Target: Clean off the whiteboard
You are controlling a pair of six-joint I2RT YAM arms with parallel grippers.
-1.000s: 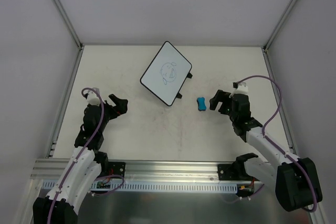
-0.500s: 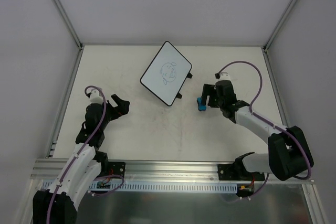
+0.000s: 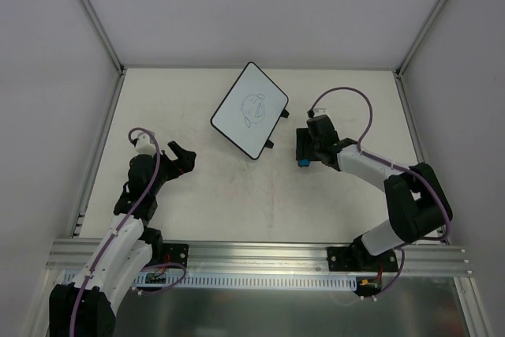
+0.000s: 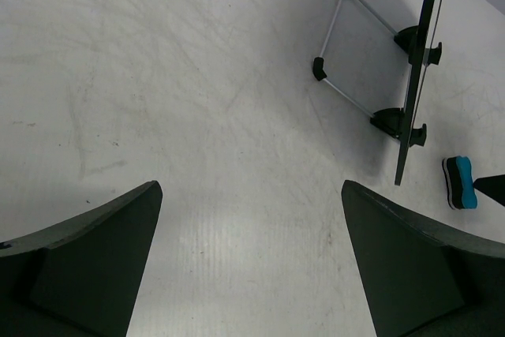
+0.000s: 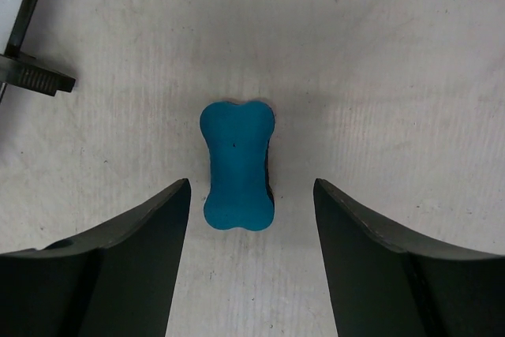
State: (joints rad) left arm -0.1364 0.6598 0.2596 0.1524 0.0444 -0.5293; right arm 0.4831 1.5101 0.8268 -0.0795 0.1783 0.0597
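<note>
The whiteboard (image 3: 237, 122) lies on the counter (image 3: 237, 203) toward its far side, about 12 o'clock from the middle, turned so its corners point like a diamond. A blue drawing (image 3: 252, 106) sits on its white face. 2 small black tabs (image 3: 282, 114) stick out from the edge that faces 4 o'clock. From the left wrist camera I see the board (image 4: 419, 69) only edge-on, as a thin dark line.

At 4 o'clock from the board, near the closer tab but not touching it, is 1 blue bone-shaped eraser (image 5: 237, 165), lying flat on the counter. From above, most of it is hidden under the right arm.

My right tool (image 5: 251, 195) is down over the eraser with its fingers apart, 1 on each side. The right wrist camera shows bare counter between the eraser and each finger, so nothing is gripped.

My left tool (image 3: 180, 155) is well apart from all this, at 8 o'clock from the board, pointing toward 2 o'clock. Its fingers stand wide apart with only bare counter between them.
</note>
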